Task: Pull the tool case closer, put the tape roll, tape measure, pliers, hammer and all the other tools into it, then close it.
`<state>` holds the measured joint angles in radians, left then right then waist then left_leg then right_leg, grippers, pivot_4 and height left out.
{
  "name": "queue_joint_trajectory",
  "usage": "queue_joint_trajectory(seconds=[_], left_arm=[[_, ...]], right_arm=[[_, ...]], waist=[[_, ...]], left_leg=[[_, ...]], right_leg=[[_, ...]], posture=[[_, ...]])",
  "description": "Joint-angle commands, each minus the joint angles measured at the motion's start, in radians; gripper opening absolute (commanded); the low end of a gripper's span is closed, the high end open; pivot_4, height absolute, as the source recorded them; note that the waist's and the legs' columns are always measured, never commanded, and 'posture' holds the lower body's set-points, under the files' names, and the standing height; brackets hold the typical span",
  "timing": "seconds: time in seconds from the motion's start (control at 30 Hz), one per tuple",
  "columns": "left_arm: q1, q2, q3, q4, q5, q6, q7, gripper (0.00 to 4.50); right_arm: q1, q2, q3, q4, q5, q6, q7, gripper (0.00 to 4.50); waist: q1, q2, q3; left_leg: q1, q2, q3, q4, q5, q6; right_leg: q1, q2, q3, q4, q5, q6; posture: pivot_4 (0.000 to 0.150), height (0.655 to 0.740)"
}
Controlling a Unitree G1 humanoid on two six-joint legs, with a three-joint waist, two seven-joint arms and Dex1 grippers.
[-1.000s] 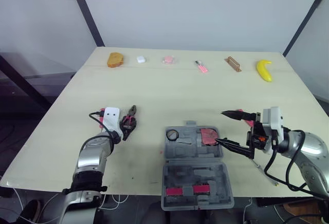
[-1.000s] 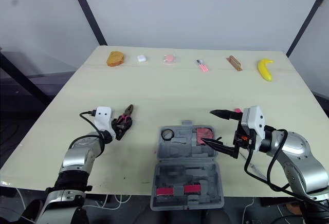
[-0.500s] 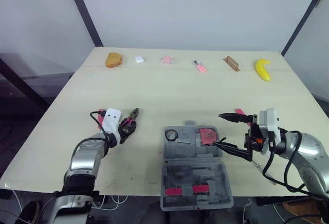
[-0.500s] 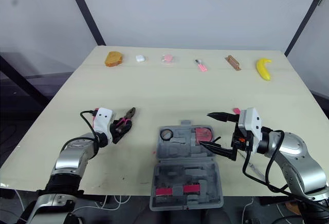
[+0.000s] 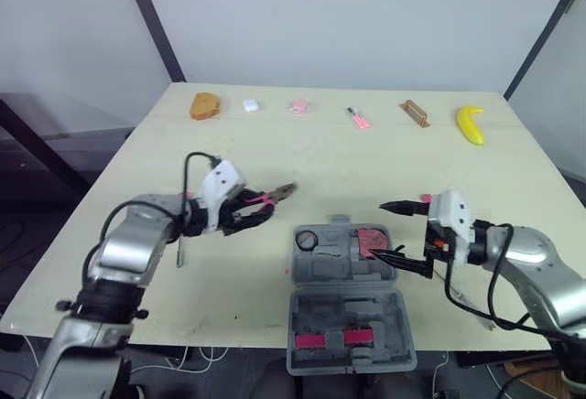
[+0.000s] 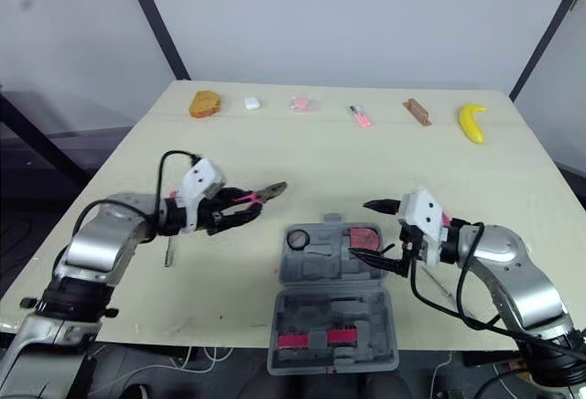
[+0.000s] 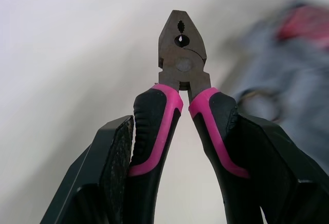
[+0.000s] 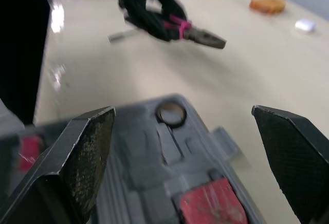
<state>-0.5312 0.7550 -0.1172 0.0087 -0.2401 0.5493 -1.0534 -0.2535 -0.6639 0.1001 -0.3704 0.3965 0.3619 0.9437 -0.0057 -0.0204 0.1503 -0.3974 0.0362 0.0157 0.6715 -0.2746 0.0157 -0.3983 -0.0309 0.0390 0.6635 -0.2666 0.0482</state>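
Holding the pliers out toward the right gripper

The left gripper [image 5: 244, 217] is clamped on the pink-and-black handles of the pliers [image 5: 267, 199], seemingly clear of the bench [image 5: 302, 156]. The nose aims past the tool case [image 5: 348, 306] toward the right gripper, probably for a handover. The right gripper [image 5: 377, 230] is spread wide at the case's right side, likely ready to take the pliers. The case lies open near the bench's front edge.

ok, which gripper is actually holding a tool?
The left gripper: it is shut on the pink-handled pliers. The right gripper is open and empty, by the open tool case.
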Motion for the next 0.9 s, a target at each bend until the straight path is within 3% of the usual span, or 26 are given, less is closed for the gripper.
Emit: queue_joint_trajectory(seconds=[0.03,0.3,0.5,0.9], left_arm=[[-0.072,-0.015,-0.063,-0.011,-0.007,-0.044,-0.097,2.67],[-0.209,-0.14,-0.198,0.091,0.028,-0.117,-0.216,2.67],[-0.24,-0.197,-0.253,0.148,0.068,-0.17,-0.253,2.67],[-0.252,-0.222,-0.258,0.179,0.096,-0.206,-0.293,2.67]], right_arm=[[-0.03,-0.011,0.023,-0.004,-0.041,-0.003,-0.002,4.5],[-0.15,-0.044,0.149,0.05,-0.195,0.028,0.017,4.5],[-0.216,-0.033,0.21,0.056,-0.217,0.102,0.046,4.5],[-0.289,0.017,0.278,0.072,-0.26,0.268,0.021,4.5]], waist=[[-0.001,0.0,0.0],[-0.006,0.0,0.0],[-0.007,0.0,0.0],[-0.006,0.0,0.0]], left_leg=[[0.0,0.0,0.0,0.0,0.0,0.0],[-0.003,0.0,0.002,0.001,0.0,0.0],[-0.003,0.001,0.001,0.001,0.0,0.0],[-0.005,0.001,0.001,0.001,0.0,0.0]], right_leg=[[0.0,0.0,0.0,0.0,0.0,0.0],[-0.004,0.001,0.002,0.001,0.0,0.0],[-0.005,0.002,0.003,0.0,0.0,0.0],[-0.005,0.002,0.002,0.001,0.0,0.0]], posture=[[0.15,0.74],[0.15,0.74],[0.15,0.74],[0.15,0.74]])
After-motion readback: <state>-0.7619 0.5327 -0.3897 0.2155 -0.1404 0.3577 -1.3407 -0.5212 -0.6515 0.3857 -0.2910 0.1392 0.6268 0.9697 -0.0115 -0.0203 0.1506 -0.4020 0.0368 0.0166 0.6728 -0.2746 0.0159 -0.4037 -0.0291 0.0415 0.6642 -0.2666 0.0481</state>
